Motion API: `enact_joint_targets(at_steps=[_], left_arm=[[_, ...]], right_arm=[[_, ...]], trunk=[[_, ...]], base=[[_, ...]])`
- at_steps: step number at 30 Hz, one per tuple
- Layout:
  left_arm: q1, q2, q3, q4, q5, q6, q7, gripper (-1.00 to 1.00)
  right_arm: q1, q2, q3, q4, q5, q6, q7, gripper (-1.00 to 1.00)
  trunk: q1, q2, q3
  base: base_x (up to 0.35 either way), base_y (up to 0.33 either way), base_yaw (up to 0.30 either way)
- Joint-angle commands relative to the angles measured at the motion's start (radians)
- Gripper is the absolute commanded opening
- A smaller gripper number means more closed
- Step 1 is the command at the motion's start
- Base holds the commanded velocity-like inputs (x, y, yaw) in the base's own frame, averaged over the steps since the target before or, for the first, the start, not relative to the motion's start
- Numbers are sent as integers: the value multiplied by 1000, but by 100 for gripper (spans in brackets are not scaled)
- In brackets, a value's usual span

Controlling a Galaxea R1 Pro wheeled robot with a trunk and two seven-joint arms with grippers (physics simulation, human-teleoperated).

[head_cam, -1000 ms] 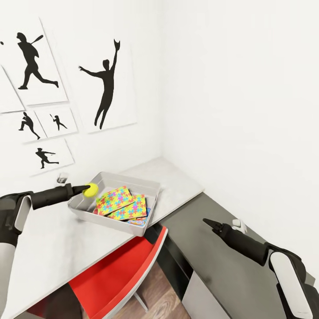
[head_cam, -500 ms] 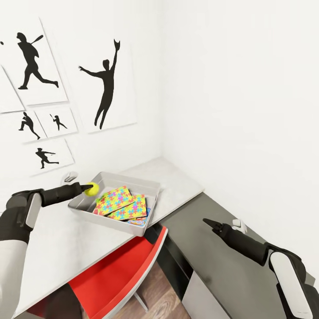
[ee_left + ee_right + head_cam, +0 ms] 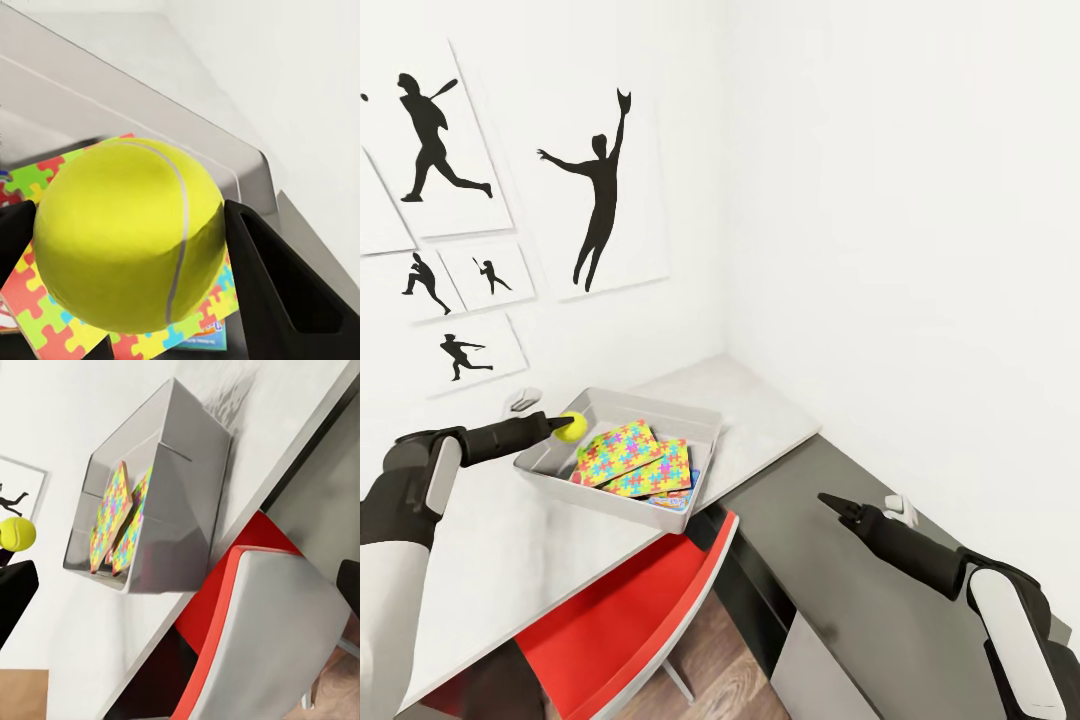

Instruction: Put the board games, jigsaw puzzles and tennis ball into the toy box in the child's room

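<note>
The tennis ball (image 3: 129, 234) is clamped between the jaws of the left gripper (image 3: 557, 425), a black finger (image 3: 281, 289) being pressed against each side of it in the left wrist view. In the head view the ball (image 3: 571, 427) is held over the near-left corner of the toy box (image 3: 696, 424), just above the rim and not yet lowered inside. Beneath it two jigsaw puzzles (image 3: 620, 451) are seen lying overlapped in the box, with the edge of a blue board game (image 3: 682, 497) showing under them (its cover is mostly hidden). The same puzzle boards (image 3: 120, 514) are seen edge-on in the right wrist view, leaning within the grey box (image 3: 193, 502), with the ball (image 3: 16, 534) off to one side.

The box is set on the light grey wing of the counter (image 3: 760, 410), near the corner of the white walls. A red chair (image 3: 630, 610) is pushed in under that wing.

The right gripper (image 3: 830, 503) is held well apart from the box, over the dark grey wing (image 3: 830, 590); its jaws are wide open with nothing between them. A small white part is mounted on the wrist of the right arm. Black sports silhouettes (image 3: 598, 190) are hung on the wall behind the left arm.
</note>
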Motion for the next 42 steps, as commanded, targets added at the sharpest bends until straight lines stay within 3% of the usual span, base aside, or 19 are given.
enact_joint_targets(at_steps=[1, 7, 16, 29, 30, 42], left_arm=[[-1, 0, -1, 0, -4, 0, -5, -100], [-1, 4, -14, -1, -7, -4, 5, -100], [-1, 1, -30, -1, -7, -5, 89, -100], [-1, 5, -39, -1, -7, -5, 97, -100], [-1, 5, -39, -2, -7, -5, 97, 100], [-1, 8, -34, -64, -4, -4, 83, 100]], right_arm=[[-1, 0, -2, 0, 9, 4, 10, 100], [-1, 0, -2, 0, 9, 4, 10, 100], [-1, 0, -2, 0, 9, 4, 10, 100], [-1, 0, -2, 0, 9, 4, 10, 100], [-1, 0, -2, 0, 10, 4, 10, 100], [-1, 0, -2, 0, 9, 4, 10, 100]], trunk=[[1, -2, -2], [1, -2, -2], [1, -2, -2], [1, -2, -2], [1, -2, -2], [1, -2, -2]], base=[[0, 0, 0], [0, 0, 0], [0, 0, 0], [0, 0, 0], [0, 0, 0], [0, 0, 0]])
